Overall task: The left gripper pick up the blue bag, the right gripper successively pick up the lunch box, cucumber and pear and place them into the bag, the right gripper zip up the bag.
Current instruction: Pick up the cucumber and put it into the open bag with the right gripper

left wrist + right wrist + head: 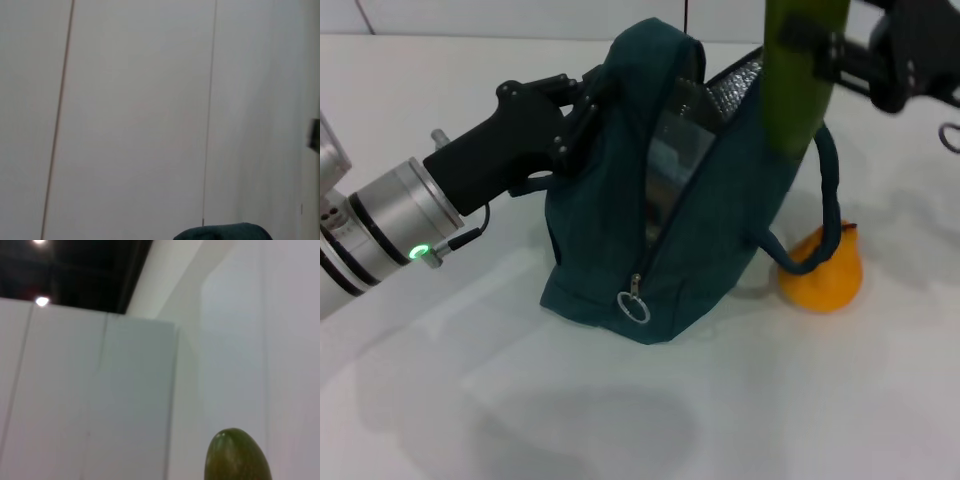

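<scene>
At frame centre the blue bag (660,230) stands unzipped, lunch box (672,150) inside — left gripper (582,112) clamped on its upper edge. Upper right, right gripper (830,55) grips the upright cucumber (798,90) just right of the opening; pear (823,272) rests beside the bag.

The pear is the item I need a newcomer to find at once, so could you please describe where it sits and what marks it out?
Start from the blue bag standing open mid-table, gripped by the left gripper. On the bag's right, at its base, a dark loop handle hangs down across the pear lying on the white table. It is the only orange-yellow, rounded thing; the cucumber in the right gripper above is long and green.
</scene>
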Tool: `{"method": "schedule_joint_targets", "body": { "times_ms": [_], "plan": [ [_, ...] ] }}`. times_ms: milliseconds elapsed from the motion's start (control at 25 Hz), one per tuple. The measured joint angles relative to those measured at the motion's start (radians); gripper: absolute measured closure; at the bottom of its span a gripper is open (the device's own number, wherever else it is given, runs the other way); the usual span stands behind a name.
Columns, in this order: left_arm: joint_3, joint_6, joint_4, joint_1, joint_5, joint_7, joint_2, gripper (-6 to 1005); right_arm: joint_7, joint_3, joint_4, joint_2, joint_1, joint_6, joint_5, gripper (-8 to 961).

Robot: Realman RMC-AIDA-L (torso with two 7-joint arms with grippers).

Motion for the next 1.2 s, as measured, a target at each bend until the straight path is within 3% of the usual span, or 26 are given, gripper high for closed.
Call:
{"method": "schedule_joint_targets", "body": {
  "times_ms": [920,1200],
  "plan": [
    [0.000,0.023,-0.015,-0.023,-0.013,0.076,0.001,921,-0.125,-0.063,0.069,0.005,0.119,0.050,0.052,405],
    [0.000,0.005,-0.015,-0.032,-0.013,0.079,0.000,923,-0.123,-0.148,0.083,0.003,0.134,0.104,0.054,405]
  ]
}}
